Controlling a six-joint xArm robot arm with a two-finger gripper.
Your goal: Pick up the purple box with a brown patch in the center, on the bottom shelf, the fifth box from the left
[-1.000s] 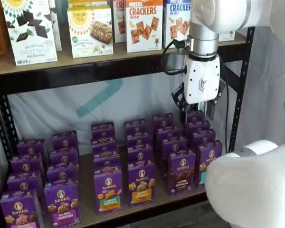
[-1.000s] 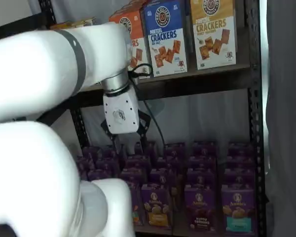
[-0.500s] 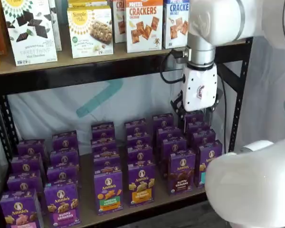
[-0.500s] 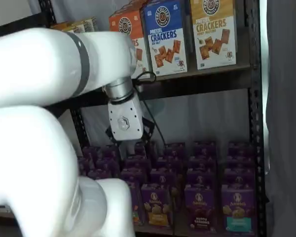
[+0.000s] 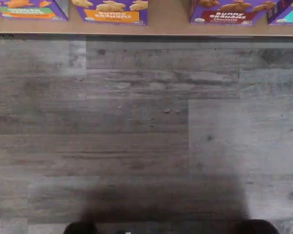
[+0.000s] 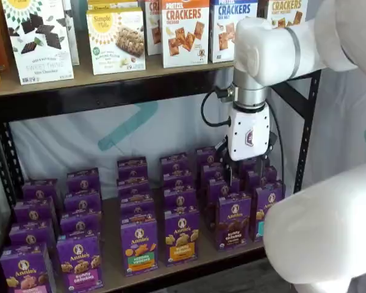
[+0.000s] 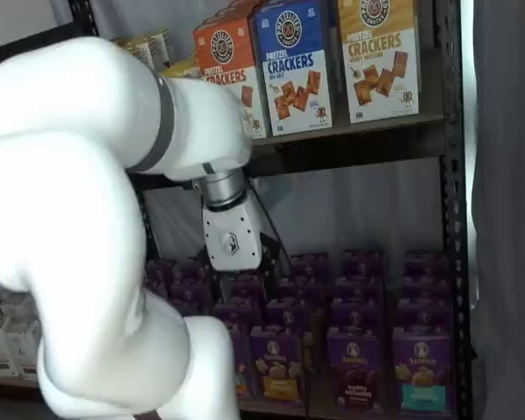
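The purple box (image 6: 233,221) with the brown patch stands at the front of its column on the bottom shelf (image 6: 111,268); it also shows in the other shelf view as the purple box (image 7: 352,371). The wrist view catches only the lower part of the purple box (image 5: 222,12), with its maroon band, on the shelf board (image 5: 168,17). My gripper (image 6: 243,173) hangs above and slightly right of that box, and overlaps the rows behind it. Its black fingers stand open and hold nothing. Its white body (image 7: 232,241) shows in a shelf view.
Neighbouring purple boxes carry an orange band (image 6: 182,235), a green band (image 6: 139,245) and a teal band (image 5: 289,14). Cracker boxes (image 6: 185,32) line the higher shelf. A black rack post (image 6: 305,137) stands right of the gripper. Grey wood floor (image 5: 146,131) lies before the shelf.
The gripper has moved down and to the left in a shelf view, closer to the column with the purple box. It has stayed open.
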